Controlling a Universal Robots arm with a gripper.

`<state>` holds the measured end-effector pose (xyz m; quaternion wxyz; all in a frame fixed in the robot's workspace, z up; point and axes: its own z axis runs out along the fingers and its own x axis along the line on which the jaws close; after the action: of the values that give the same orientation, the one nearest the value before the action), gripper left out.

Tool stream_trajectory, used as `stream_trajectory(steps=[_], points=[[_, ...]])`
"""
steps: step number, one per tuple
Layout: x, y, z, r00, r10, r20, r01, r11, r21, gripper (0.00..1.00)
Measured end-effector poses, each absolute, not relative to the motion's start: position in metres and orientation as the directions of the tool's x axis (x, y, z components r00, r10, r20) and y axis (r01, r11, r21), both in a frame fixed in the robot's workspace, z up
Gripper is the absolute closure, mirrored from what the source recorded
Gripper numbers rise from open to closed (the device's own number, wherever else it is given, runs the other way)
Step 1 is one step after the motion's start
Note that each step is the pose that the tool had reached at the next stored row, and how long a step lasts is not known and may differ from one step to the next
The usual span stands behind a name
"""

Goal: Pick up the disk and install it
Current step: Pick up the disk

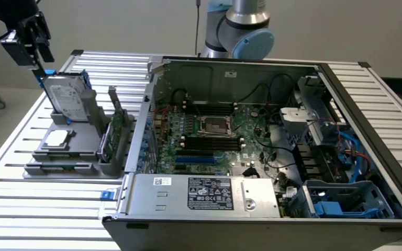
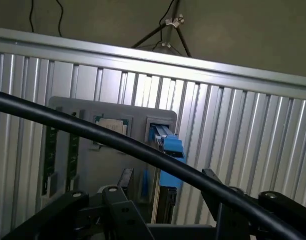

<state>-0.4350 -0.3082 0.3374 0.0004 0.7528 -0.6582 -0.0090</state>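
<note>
Externally, the gripper (image 1: 43, 56) hangs above the disk (image 1: 67, 97); the wrist view shows its jaws wide

**Soft, even light, one streak of glare**

Exterior view's lit evenly from overhead with faint shadows. The table (image 1: 26, 204) slats look pale, and it's gloomier inside the computer case (image 1: 257, 68). Wrist view's dimmer, with glare along the rail (image 2: 157, 57).

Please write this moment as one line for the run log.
gripper: open, just above disk | disk: upright in grey holder, not lifted | computer case: open
</note>
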Motion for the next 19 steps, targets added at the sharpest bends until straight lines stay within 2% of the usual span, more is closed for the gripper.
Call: stream_trajectory(steps=[19], points=[[-0.437, -0.307, 0.303, 0.099, -0.995, -0.013, -0.995, -0.099, 0.012, 0.35]])
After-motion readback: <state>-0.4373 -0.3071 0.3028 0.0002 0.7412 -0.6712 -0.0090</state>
